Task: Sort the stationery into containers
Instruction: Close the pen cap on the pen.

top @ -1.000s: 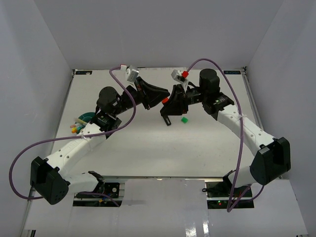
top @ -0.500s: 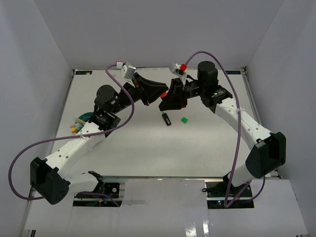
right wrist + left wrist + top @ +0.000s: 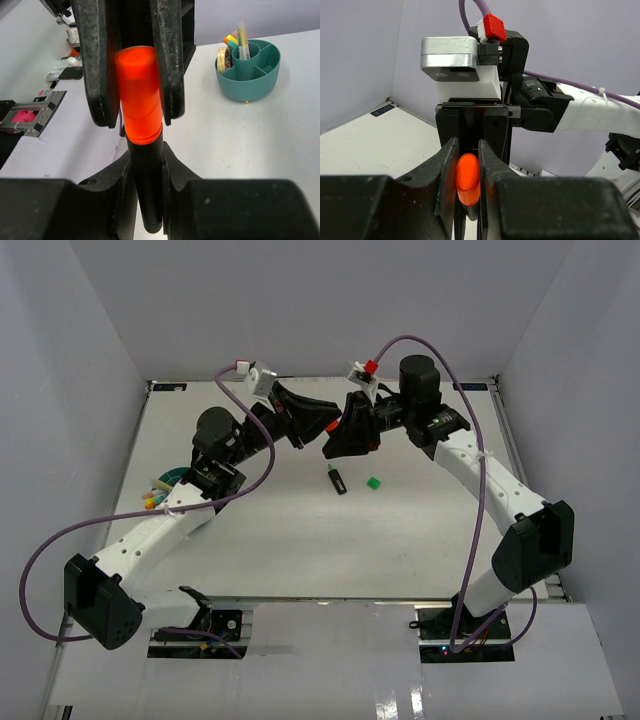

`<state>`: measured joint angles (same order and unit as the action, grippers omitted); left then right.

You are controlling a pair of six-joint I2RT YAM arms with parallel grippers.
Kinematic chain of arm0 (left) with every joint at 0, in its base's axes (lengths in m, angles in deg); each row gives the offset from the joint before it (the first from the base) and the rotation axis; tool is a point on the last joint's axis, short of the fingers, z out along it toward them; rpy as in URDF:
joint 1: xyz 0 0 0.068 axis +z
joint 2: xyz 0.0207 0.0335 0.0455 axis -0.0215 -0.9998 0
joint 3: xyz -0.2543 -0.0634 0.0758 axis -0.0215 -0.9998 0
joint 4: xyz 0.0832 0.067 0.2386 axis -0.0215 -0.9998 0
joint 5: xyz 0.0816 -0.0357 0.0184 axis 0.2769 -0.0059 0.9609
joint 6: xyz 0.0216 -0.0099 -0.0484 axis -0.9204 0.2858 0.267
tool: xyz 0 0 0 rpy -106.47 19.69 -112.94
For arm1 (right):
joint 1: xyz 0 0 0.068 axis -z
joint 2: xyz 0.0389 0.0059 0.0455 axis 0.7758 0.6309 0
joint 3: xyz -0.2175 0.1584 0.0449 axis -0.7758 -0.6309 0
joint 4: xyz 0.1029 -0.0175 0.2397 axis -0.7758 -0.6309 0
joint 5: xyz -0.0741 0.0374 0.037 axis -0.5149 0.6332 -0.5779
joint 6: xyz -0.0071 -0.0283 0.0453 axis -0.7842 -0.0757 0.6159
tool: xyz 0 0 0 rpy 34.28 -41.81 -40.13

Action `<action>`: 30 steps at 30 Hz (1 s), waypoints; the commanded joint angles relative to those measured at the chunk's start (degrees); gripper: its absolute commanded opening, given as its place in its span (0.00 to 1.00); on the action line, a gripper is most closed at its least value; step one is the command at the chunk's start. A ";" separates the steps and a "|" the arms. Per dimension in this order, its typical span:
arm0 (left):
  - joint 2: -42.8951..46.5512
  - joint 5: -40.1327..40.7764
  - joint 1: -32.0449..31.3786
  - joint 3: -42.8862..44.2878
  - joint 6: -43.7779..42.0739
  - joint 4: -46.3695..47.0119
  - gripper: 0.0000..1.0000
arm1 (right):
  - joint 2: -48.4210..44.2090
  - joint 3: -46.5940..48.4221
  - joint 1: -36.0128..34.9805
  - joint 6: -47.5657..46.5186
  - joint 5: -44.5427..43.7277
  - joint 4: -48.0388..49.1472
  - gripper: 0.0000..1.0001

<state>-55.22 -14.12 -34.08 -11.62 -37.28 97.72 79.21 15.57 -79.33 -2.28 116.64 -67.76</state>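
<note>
A short black marker with an orange cap (image 3: 138,100) hangs in the air between both arms. My left gripper (image 3: 468,170) is shut on the orange cap (image 3: 467,177). My right gripper (image 3: 146,165) is shut on the marker's black barrel (image 3: 147,195). In the top view the left gripper (image 3: 322,424) and the right gripper (image 3: 337,443) meet tip to tip above the table's far middle. The round teal tub (image 3: 250,87) holds coloured pens and a tape roll; in the top view the tub (image 3: 176,476) shows at the left, partly hidden by my left arm.
A black marker with a green end (image 3: 338,480) and a small green square (image 3: 373,483) lie on the white table below the grippers. Coloured pens (image 3: 155,498) stick out of the tub. Purple cables loop from both arms.
Both grippers, still joined on the orange-capped marker, have moved a little up and toward the far side. The right arm has swung slightly left.
</note>
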 commanded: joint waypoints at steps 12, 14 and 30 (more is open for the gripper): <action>-8.00 -25.75 -6.35 -6.93 2.35 -28.89 0.00 | -1.28 13.48 1.99 3.35 -10.42 18.49 0.08; -7.82 -25.74 -6.26 -6.67 2.71 -28.54 0.00 | -1.27 13.40 1.99 3.53 -10.25 18.75 0.08; -9.48 -18.80 -3.54 10.38 -7.39 -33.02 0.00 | -9.36 -9.98 1.99 0.19 -9.98 19.72 0.09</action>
<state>-61.66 -21.64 -34.32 0.13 -42.08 82.07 73.87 4.86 -77.56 -2.12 112.45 -61.22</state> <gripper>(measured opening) 0.291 0.243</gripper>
